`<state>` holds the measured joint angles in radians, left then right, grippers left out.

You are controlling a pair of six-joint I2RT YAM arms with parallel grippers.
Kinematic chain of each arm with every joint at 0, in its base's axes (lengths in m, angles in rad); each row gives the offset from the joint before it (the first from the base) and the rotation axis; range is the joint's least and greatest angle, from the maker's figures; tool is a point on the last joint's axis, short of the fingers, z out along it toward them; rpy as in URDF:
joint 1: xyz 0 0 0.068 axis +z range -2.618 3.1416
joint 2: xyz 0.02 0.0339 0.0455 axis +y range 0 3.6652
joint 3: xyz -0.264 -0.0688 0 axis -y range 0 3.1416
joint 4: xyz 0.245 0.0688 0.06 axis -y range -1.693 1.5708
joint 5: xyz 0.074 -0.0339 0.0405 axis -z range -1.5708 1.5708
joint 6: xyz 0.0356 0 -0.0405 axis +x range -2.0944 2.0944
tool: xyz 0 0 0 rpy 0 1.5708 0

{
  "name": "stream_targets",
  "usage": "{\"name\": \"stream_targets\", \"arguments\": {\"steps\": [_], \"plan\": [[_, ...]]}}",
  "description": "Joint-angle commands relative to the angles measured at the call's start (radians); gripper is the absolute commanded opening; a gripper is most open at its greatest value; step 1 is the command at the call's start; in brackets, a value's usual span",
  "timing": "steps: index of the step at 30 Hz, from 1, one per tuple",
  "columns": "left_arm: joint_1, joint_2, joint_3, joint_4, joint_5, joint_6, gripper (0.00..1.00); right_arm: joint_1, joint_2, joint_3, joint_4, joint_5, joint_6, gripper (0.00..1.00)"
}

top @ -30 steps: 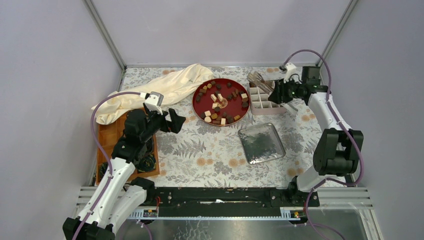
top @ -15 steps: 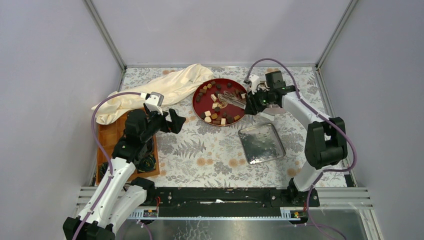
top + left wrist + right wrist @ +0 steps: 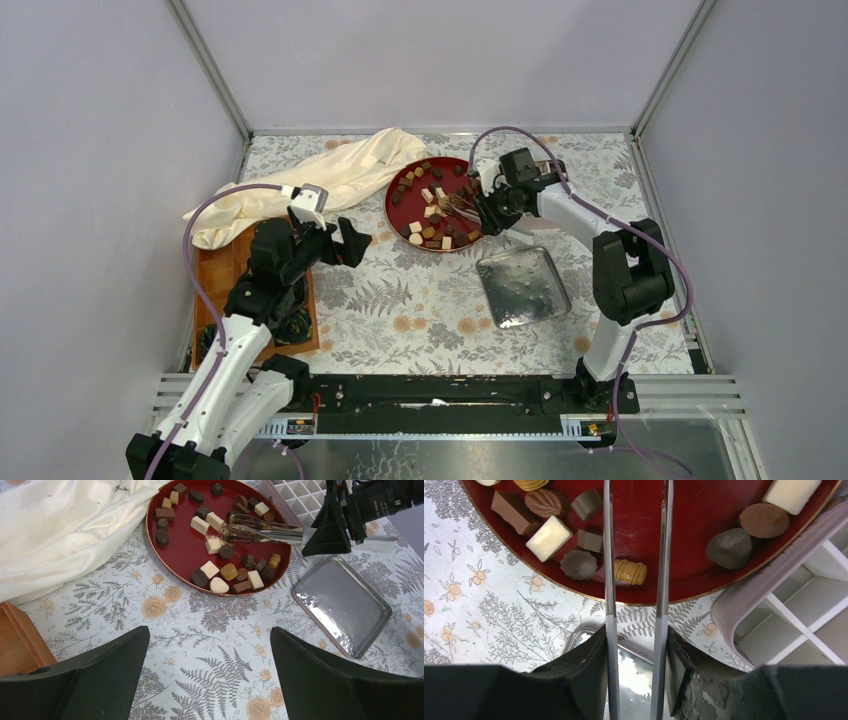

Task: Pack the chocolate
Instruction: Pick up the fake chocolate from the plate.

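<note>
The chocolate (image 3: 432, 212) lies as many dark, tan and cream pieces on a round red plate (image 3: 392, 210). My right gripper (image 3: 487, 205) is shut on metal tongs (image 3: 458, 203), whose two arms reach over the plate's right half. In the right wrist view the tongs (image 3: 609, 555) run up from my right gripper (image 3: 635, 645), their arms apart, with a ribbed tan piece (image 3: 630, 572) on the plate between them. Nothing shows gripped in the tongs. My left gripper (image 3: 345, 240) hangs open left of the plate, and the left wrist view shows it (image 3: 210, 645) over bare tablecloth.
A pale divided box (image 3: 300, 490) stands right of the plate, mostly under my right arm. A shiny metal tray (image 3: 522, 288) lies in front of it. A cream cloth (image 3: 330, 175) is heaped at the back left. A wooden tray (image 3: 215, 270) at the left holds dark coiled items (image 3: 295, 325).
My right arm has swung left from the divided box to the red plate, carrying the tongs. The left arm has not moved.
</note>
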<state>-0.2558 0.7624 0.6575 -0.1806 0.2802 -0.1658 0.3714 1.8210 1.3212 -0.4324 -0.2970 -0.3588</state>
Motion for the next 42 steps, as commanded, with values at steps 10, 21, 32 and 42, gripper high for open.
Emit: {"name": "stream_targets", "arguments": {"steps": [10, 21, 32, 42], "plan": [[-0.007, -0.002, -0.008, 0.032, -0.011, 0.005, 0.99, 0.025, 0.052, 0.091, 0.056, 0.047, 0.06, 0.45], [-0.006, 0.004, -0.008, 0.032, -0.008, 0.005, 0.99, 0.037, 0.092, 0.134, 0.052, 0.062, 0.087, 0.43], [-0.007, 0.004, -0.009, 0.031, -0.009, 0.005, 0.99, 0.041, 0.092, 0.154, 0.044, 0.053, 0.104, 0.3], [-0.006, 0.001, -0.01, 0.032, -0.015, 0.006, 0.99, 0.028, 0.017, 0.145, 0.027, 0.023, 0.096, 0.11]]}}
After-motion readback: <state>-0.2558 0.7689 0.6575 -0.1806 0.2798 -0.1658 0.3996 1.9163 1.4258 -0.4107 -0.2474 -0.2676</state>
